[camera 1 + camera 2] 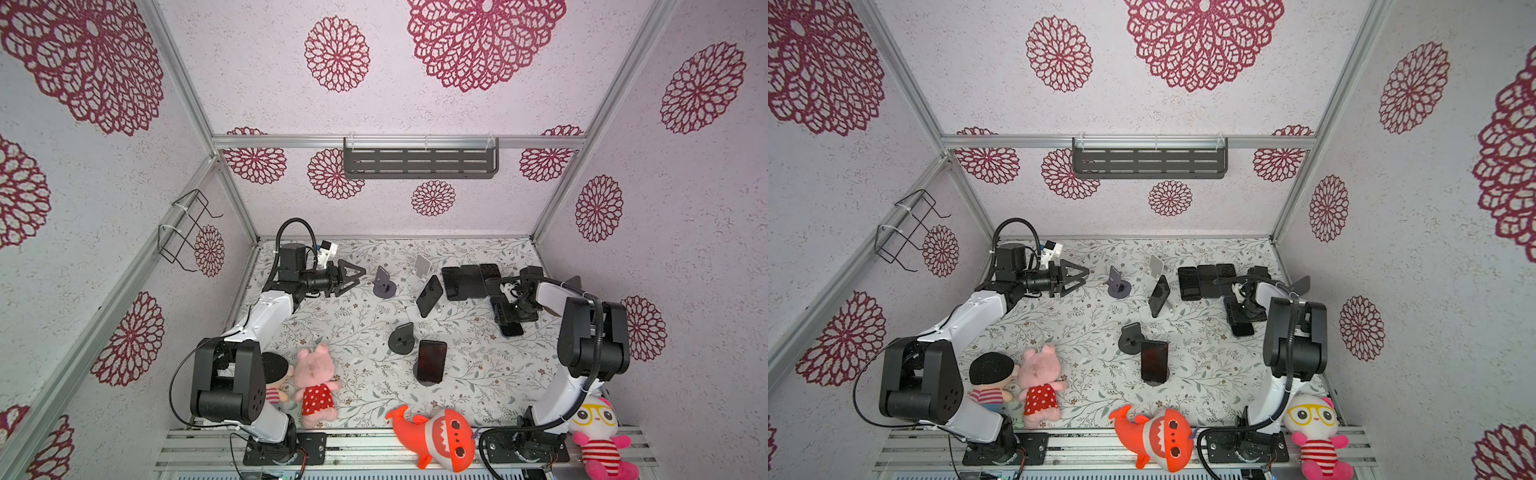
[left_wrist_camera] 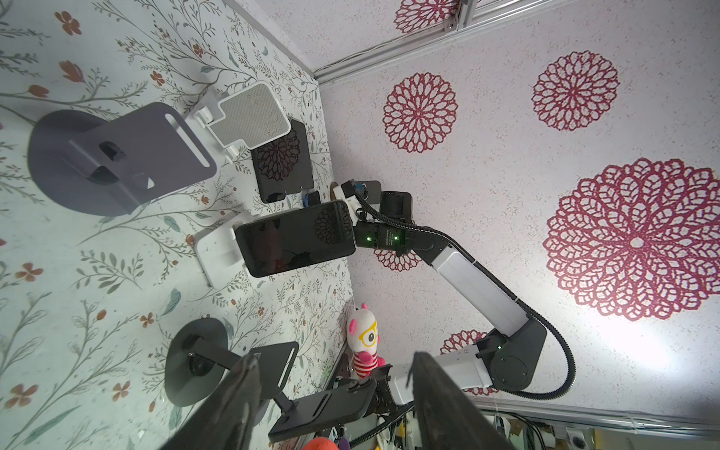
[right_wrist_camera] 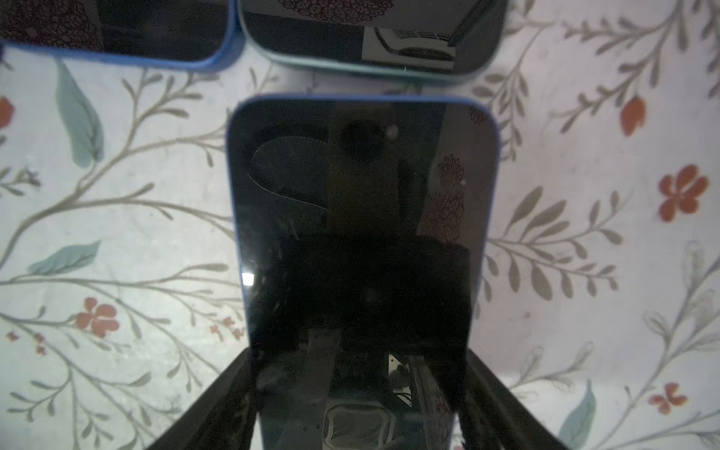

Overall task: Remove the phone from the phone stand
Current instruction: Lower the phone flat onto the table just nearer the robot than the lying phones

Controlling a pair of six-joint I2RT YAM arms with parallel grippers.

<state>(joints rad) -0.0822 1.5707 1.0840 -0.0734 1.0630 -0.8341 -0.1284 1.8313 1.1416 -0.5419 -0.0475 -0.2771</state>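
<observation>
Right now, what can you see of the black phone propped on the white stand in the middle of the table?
The black rectangular phone has rounded corners and a glossy, dark, reflective screen. It stands on a short edge, tilted back against the white plastic stand, near the middle of the floral tablecloth. Only the stand touches it.
</observation>
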